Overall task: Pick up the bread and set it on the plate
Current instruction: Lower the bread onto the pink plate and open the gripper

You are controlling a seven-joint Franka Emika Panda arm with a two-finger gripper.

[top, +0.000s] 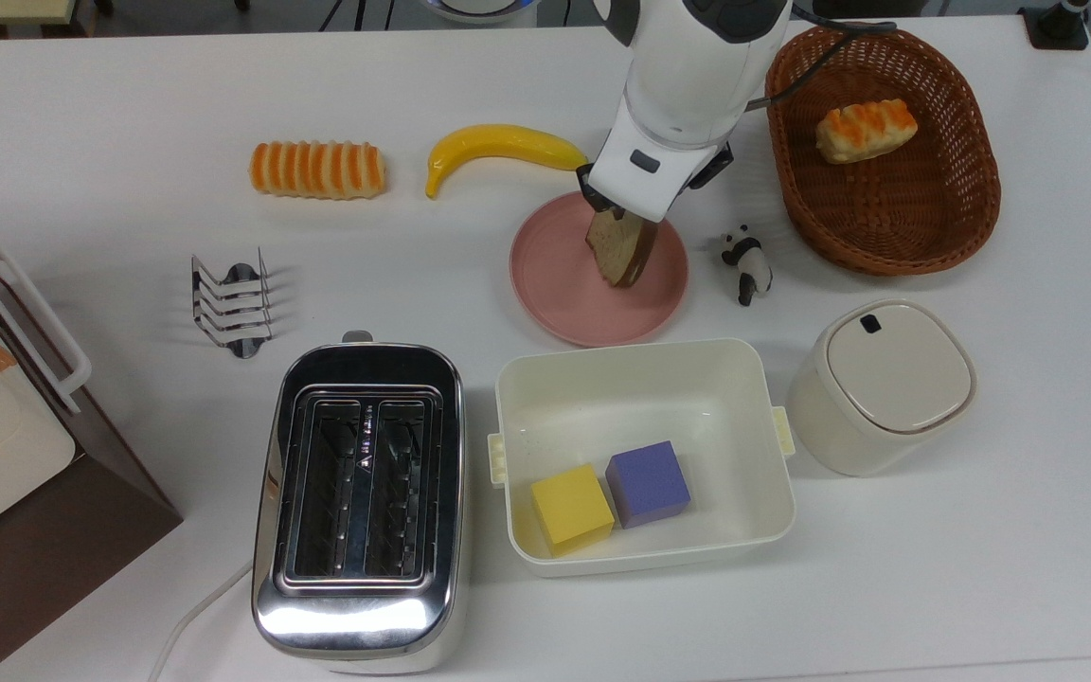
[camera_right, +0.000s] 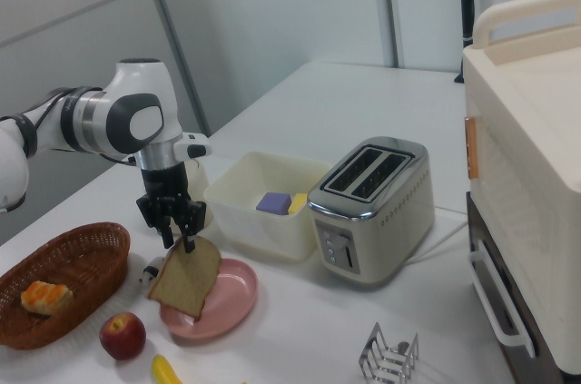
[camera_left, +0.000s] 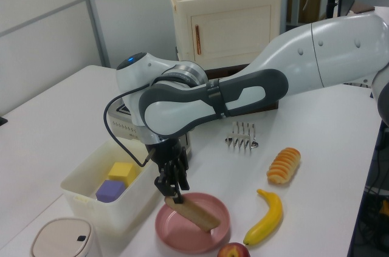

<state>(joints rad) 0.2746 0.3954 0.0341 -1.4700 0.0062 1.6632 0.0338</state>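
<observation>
Toaster (top: 359, 502) of polished chrome and a white rectangular tub (top: 642, 376) holding a yellow and a purple cube are seen nearest in the top view. Beyond them, a round pink plate (top: 560, 294) is met by the lower edge of a brown wholemeal bread slice (top: 618, 251), tilted, its upper corner just let go by the opening fingers of the black two-finger gripper (camera_left: 172, 191). Farther back, a yellow banana (top: 498, 147) is seen.
</observation>
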